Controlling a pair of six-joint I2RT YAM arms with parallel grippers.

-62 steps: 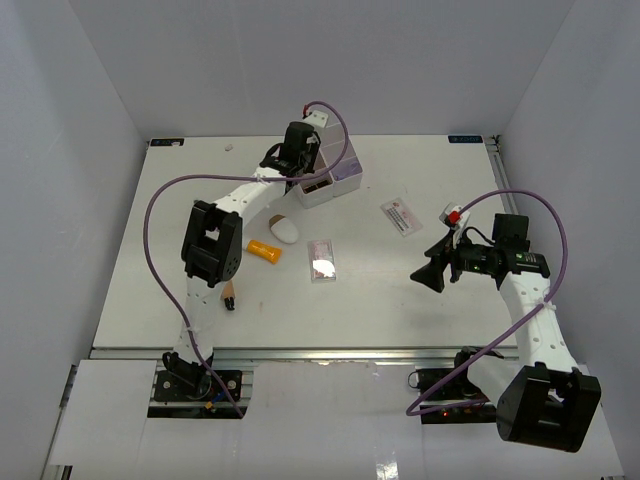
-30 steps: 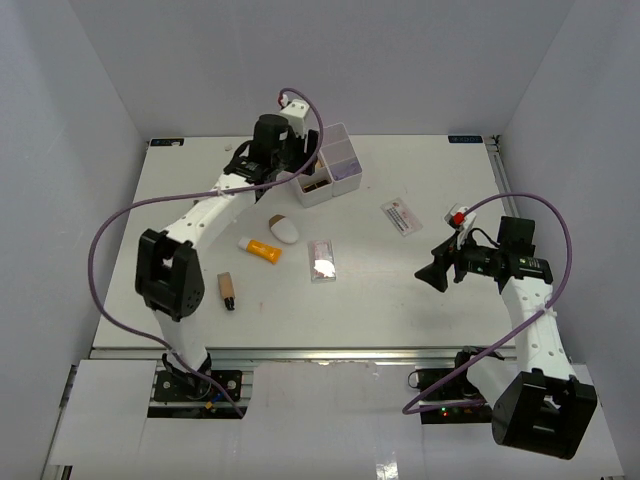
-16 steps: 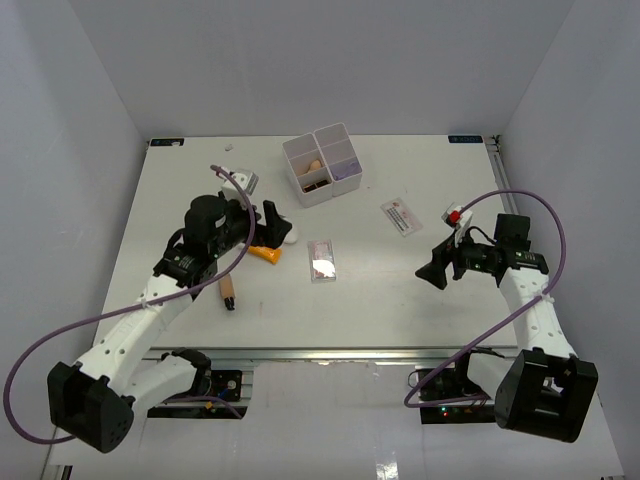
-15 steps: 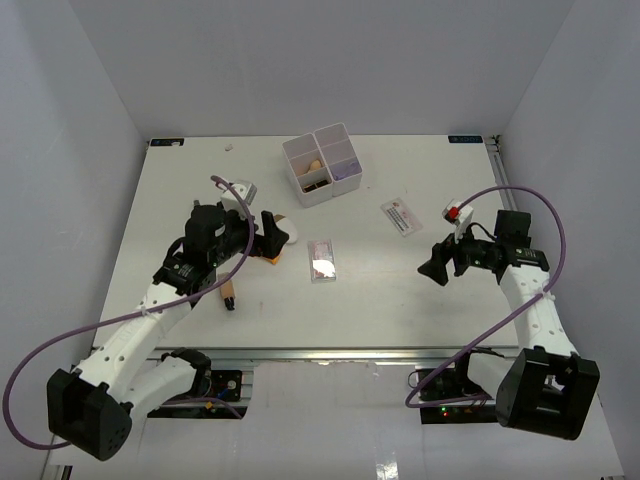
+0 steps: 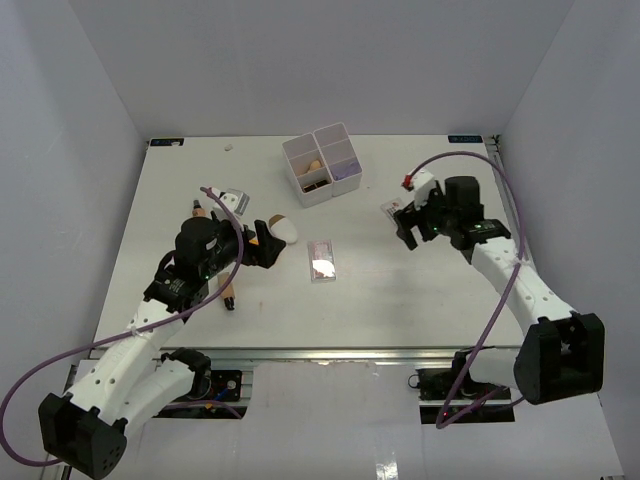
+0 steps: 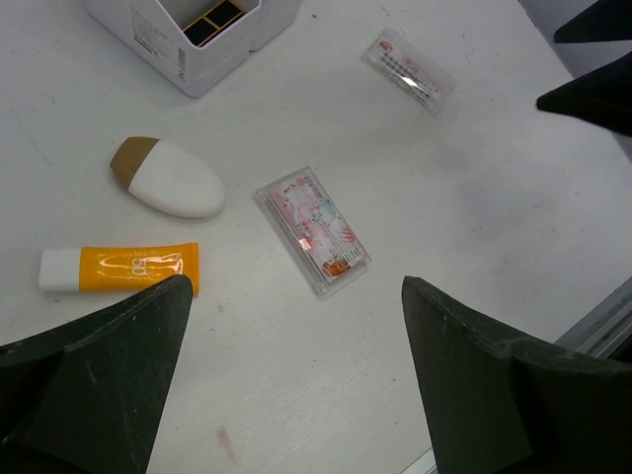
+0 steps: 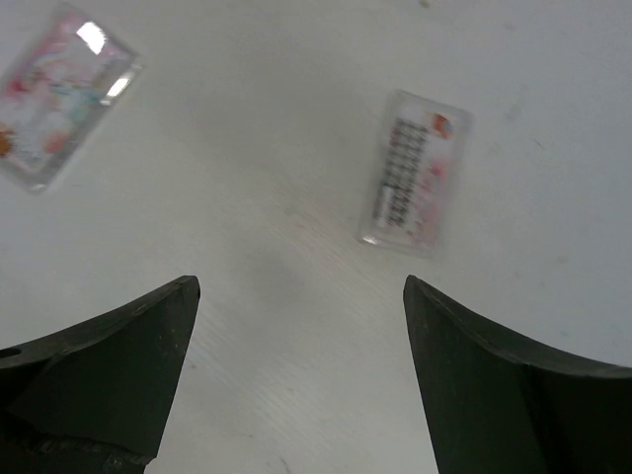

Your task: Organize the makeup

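Makeup lay mostly loose on the table. From above, the left gripper (image 5: 262, 243) had pulled back from the white box (image 5: 322, 163) and hung beside the sponge (image 5: 283, 228), while the right gripper (image 5: 405, 228) had swung in over the packet (image 5: 392, 207). The left wrist view showed wide, empty jaws above the orange tube (image 6: 118, 269) and palette (image 6: 312, 230). In the right wrist view the jaws stood apart with the packet just ahead, so the right arm seemed to be lining up a fresh pick.

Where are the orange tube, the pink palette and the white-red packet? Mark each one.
orange tube (image 6: 138, 268), left wrist view, on its orange body.
pink palette (image 6: 312, 230), left wrist view, middle of its clear lid.
white-red packet (image 7: 415, 173), right wrist view, middle of its face.
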